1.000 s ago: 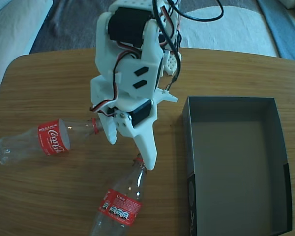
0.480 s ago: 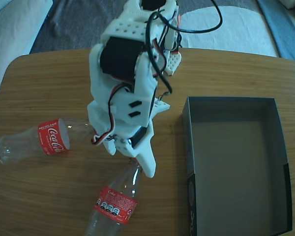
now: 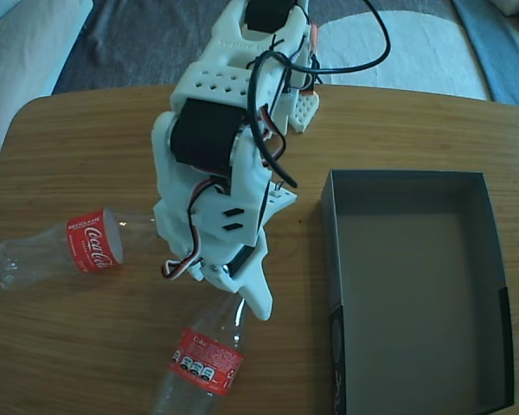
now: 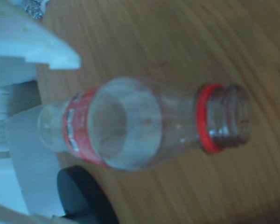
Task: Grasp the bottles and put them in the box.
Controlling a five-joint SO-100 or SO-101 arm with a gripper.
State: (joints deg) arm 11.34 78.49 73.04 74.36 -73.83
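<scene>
A: What lay nearest the fixed camera?

B: One bottle, lying on the wooden worktop, label toward the lower edge, neck pointing up under the white arm. In the wrist view that same bottle filled the middle, its uncapped mouth and red neck ring to the right.

A: And the hand?

B: It hung right over the bottle's neck. One white finger reached down beside the neck; in the wrist view a white finger sat above the bottle's base end. It was open, holding nothing.

A: Further back?

B: The second bottle lay to the left in the fixed view, neck hidden behind the arm. The box stood to the right, apart from both bottles, holding neither.
</scene>
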